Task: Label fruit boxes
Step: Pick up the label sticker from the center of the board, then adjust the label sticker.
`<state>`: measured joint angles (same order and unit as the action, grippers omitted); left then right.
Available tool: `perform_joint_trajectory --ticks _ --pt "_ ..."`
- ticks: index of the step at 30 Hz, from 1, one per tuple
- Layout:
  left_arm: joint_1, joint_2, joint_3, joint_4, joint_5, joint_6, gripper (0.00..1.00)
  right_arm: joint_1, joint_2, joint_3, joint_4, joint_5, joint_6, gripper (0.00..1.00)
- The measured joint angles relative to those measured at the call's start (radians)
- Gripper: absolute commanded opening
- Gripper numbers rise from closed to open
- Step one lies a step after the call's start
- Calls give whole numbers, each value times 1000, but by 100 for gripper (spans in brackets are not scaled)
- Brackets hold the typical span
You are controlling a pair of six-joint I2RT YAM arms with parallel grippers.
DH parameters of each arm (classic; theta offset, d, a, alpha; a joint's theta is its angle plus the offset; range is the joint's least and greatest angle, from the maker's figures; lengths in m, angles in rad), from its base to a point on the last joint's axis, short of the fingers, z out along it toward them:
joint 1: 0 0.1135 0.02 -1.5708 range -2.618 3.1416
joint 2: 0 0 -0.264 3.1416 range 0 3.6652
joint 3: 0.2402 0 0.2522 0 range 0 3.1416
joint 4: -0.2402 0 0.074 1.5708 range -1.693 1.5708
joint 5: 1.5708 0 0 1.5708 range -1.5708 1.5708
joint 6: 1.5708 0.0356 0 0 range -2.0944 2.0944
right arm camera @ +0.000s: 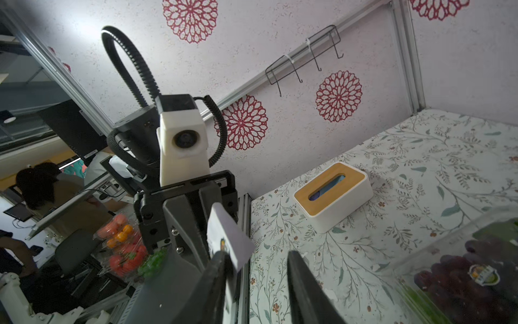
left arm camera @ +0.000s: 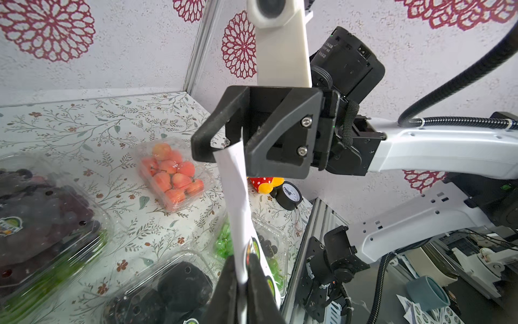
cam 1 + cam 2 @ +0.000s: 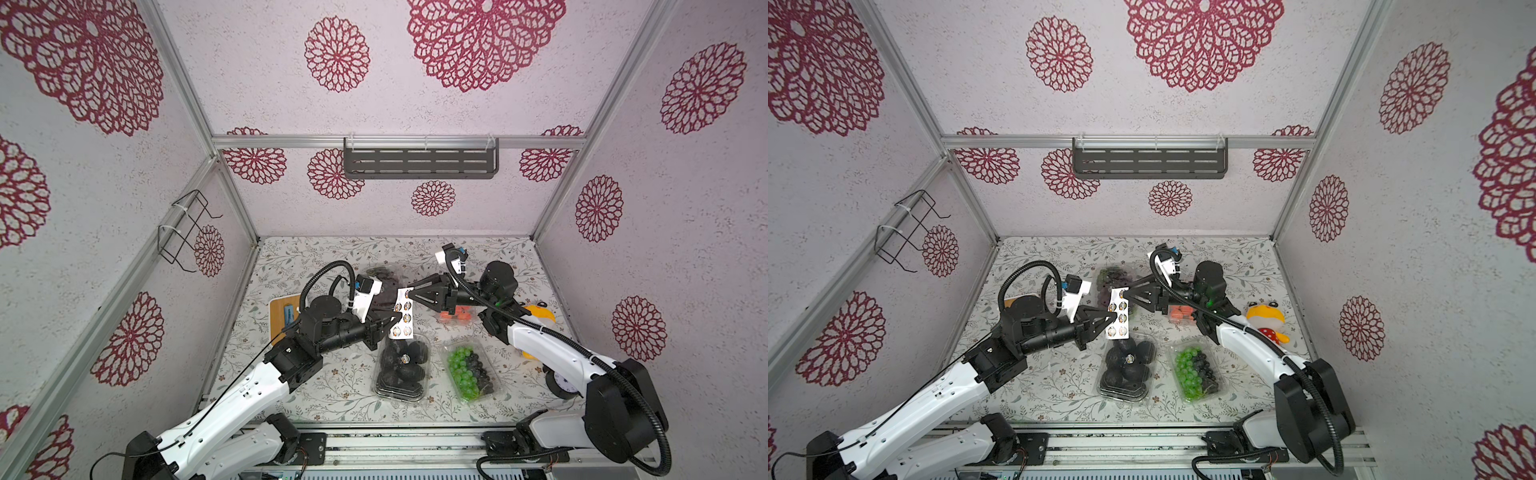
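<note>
Sticker sheet (image 3: 402, 313) pinched in left claw (image 3: 393, 319), right claw (image 3: 409, 292) spread, strawberry box (image 3: 457, 315) half hidden by arm

Round-fruit box (image 3: 402, 365) lies left of mixed-grape box (image 3: 471, 370) (strawberry box (image 3: 457, 316) seemingly behind).

Soft, even white light fills both top views; shadows on the floral-patterned tabletop (image 3: 332, 399) are faint. Dark red flower prints (image 3: 83, 62) on the walls stretch toward the edges. In the left wrist view the clear plastic box of dark purple grapes (image 2: 42, 210) is blurred.
</note>
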<state>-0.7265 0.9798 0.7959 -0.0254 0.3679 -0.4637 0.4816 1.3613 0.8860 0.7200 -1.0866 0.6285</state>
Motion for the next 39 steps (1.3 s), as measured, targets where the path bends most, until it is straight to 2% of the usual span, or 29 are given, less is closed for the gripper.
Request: perform_joint_trajectory --ticks 4,10,15,16,17,21,24,30,35,37,39 --pt "0 0 0 5 2 5 10 2 -1 0 25 -18 5 28" --pt "0 0 0 5 1 8 10 3 -1 0 64 -34 32 0" --pt "0 0 0 5 -8 12 14 3 -2 0 72 -41 35 0" --pt "0 0 0 5 -11 13 18 3 -4 0 67 -41 29 0" --pt "0 0 0 5 -14 15 26 3 -8 0 59 -40 22 0" --pt "0 -1 -2 7 -25 31 67 3 -33 0 13 -40 -19 0" --pt "5 -19 -19 27 -40 48 80 2 -61 -2 -24 -35 -53 0" --pt "83 -18 -40 116 21 52 95 1 -104 -3 -67 -34 -99 0" --pt "124 46 -7 194 174 77 98 1 -138 -40 -55 -54 -105 0" --pt "124 76 26 204 233 90 93 1 -154 -57 -44 -66 -105 0" --pt "123 105 61 228 300 99 80 1 -172 -72 -44 -71 -106 0"
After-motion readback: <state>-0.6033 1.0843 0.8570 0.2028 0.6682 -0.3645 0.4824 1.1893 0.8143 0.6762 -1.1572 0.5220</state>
